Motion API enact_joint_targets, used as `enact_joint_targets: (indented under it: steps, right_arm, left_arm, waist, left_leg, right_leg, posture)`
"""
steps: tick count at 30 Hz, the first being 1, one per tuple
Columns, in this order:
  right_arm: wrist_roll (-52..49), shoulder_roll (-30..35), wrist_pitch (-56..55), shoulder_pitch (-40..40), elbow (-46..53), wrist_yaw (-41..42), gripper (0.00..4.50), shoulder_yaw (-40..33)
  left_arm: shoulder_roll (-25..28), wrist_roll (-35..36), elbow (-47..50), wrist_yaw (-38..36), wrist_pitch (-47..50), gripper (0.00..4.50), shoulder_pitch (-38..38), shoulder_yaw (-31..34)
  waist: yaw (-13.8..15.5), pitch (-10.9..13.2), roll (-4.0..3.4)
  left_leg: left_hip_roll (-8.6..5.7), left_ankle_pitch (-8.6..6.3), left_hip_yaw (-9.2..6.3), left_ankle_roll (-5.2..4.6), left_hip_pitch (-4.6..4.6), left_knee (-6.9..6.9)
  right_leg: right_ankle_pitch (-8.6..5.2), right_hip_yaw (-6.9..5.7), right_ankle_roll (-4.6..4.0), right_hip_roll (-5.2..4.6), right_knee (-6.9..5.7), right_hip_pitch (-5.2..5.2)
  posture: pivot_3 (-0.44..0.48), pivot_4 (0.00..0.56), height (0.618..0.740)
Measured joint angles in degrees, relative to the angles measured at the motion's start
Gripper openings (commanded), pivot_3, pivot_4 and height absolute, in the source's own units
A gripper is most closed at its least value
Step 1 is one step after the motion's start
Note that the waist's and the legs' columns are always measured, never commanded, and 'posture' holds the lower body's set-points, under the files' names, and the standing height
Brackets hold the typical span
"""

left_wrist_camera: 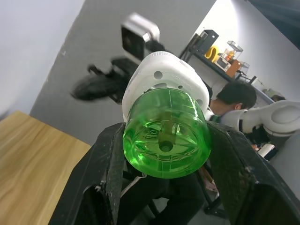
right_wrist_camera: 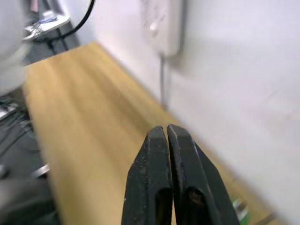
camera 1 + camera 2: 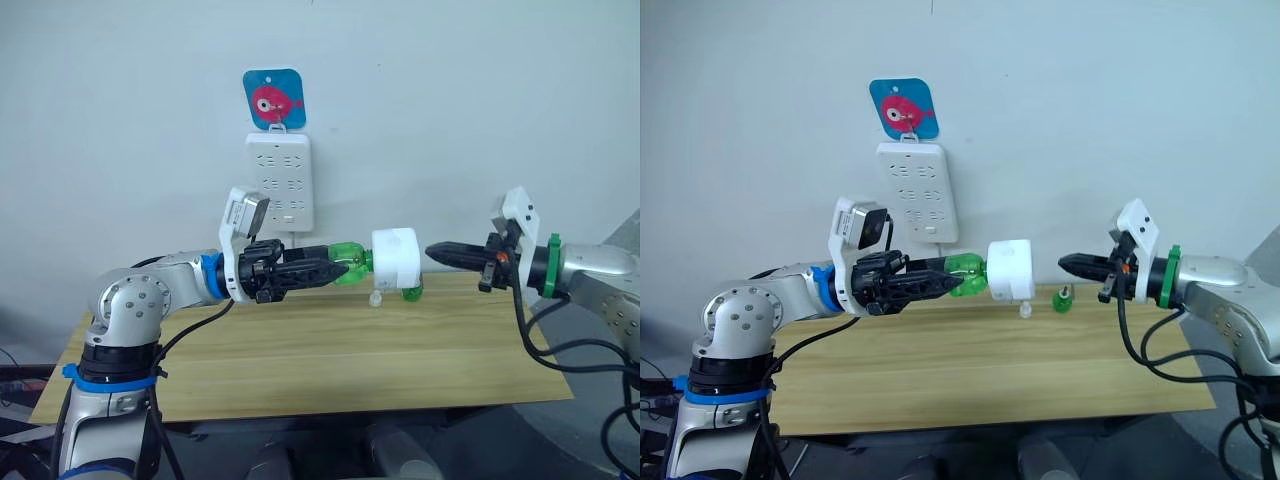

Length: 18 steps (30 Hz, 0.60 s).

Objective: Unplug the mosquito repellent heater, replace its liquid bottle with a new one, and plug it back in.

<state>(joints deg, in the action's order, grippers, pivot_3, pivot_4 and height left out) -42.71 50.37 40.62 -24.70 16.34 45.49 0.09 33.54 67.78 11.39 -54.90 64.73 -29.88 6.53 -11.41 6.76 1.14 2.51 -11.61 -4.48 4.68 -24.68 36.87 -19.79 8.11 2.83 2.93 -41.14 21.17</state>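
Observation:
My left gripper (image 3: pixel 338 266) is shut on a translucent green liquid bottle (image 3: pixel 348 260), held sideways above the table's back edge. The bottle's neck sits in the white mosquito repellent heater (image 3: pixel 396 260), which hangs off it in the air. In the left wrist view the bottle's base (image 1: pixel 165 140) is clamped between the two black fingers (image 1: pixel 105 183), with the heater (image 1: pixel 164 77) behind it. My right gripper (image 3: pixel 434 252) is shut and empty, its tip a short gap to the right of the heater. A second small green bottle (image 3: pixel 1063 298) stands on the table below.
A tall white socket strip (image 3: pixel 279 180) hangs on the wall under a blue fish sticker (image 3: pixel 273 98). A small loose white cap (image 3: pixel 375 298) lies on the wooden table (image 3: pixel 300 370) beneath the heater. A person (image 1: pixel 234 98) sits in the background of the left wrist view.

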Motion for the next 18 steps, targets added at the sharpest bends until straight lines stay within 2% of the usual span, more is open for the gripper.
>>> enact_joint_targets:
  steps: [4, 9, 18]
  right_arm:
    - [0.38, -3.79, 1.30, -3.55, 0.47, 1.99, 0.00, 1.72]
    - [-6.91, -5.69, 8.39, -4.35, 8.04, 3.24, 0.00, 2.10]
    - [-21.85, -6.72, 18.72, -3.26, 14.96, -2.66, 0.00, -0.87]
  left_arm:
    - [0.06, 0.12, 0.07, -0.34, 0.19, 2.25, 0.02, -0.01]
    - [-0.15, 0.21, 0.20, -0.23, 0.19, 2.25, 0.02, -0.01]
    - [-1.69, 0.57, -0.30, 1.80, -1.58, 2.25, -0.02, 0.58]
  waist:
    - [0.13, 0.00, 0.00]
    - [0.18, -0.01, -0.01]
    - [0.16, -0.01, -0.01]
  left_leg:
    - [0.00, 0.00, -0.05, 0.00, 0.00, -0.01]
    - [0.00, 0.00, -0.14, 0.00, -0.01, 0.03]
    - [-0.01, 0.00, -0.12, 0.00, -0.01, 0.04]
  right_leg:
    - [0.00, -0.03, -0.01, -0.02, -0.01, -0.01]
    - [0.00, -0.14, -0.01, -0.03, -0.01, -0.07]
    - [0.00, -0.13, 0.00, -0.03, -0.01, -0.08]
  posture:
    - [-0.182, 0.040, 0.740]
    - [-0.183, 0.045, 0.740]
    - [-0.193, 0.047, 0.740]
